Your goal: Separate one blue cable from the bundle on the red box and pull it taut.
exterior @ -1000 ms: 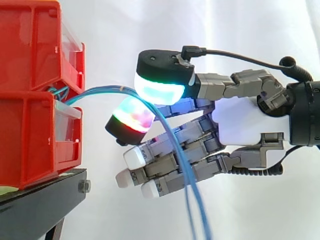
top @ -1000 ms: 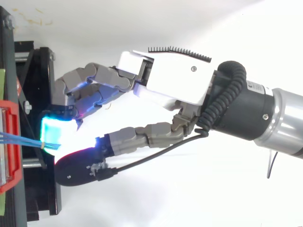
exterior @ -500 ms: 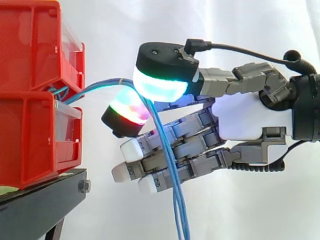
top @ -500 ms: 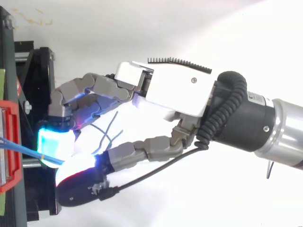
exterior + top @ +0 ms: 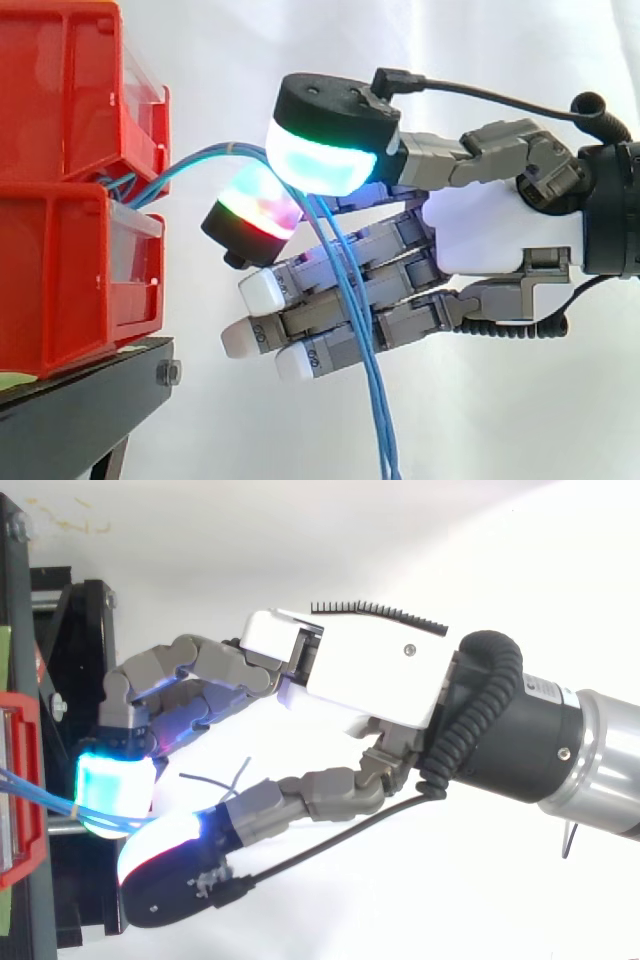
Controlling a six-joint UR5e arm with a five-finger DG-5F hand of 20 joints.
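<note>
Beside red box [image 5: 60, 280], robot hand [image 5: 495, 232] pinches blue cables [image 5: 372, 385].

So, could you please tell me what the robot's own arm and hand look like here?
The hand has a white palm shell with a black ridged strip along one edge, and grey segmented fingers. Some end in thick black-backed pads glowing cyan-green and red-green, others in plain white ones. The wrist is a black cylinder, and the arm behind it is silver.
</note>
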